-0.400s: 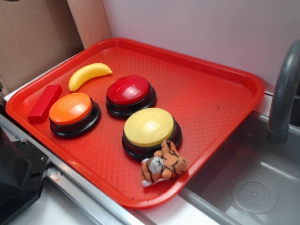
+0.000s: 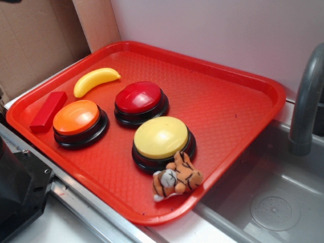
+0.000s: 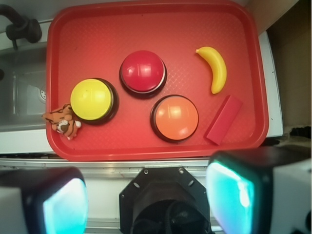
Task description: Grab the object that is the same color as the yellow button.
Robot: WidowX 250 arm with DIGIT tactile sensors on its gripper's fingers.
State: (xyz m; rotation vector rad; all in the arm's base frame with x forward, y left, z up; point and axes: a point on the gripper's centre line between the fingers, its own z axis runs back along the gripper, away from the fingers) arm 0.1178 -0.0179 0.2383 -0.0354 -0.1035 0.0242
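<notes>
A plain pale wall rises behind the scene, lit evenly with a faint pink cast near its base. Brown cardboard leans at the far left corner. A steel sink lies to the right with a grey tap curving over it. A metal counter edge runs along the front.

Text on buttons: none legible.
Text on tray: none; only a moulded grid texture.
Text on cardboard: none visible.
Text on sink: none readable.
Labels, brands, numbers elsewhere: none in either view.
</notes>
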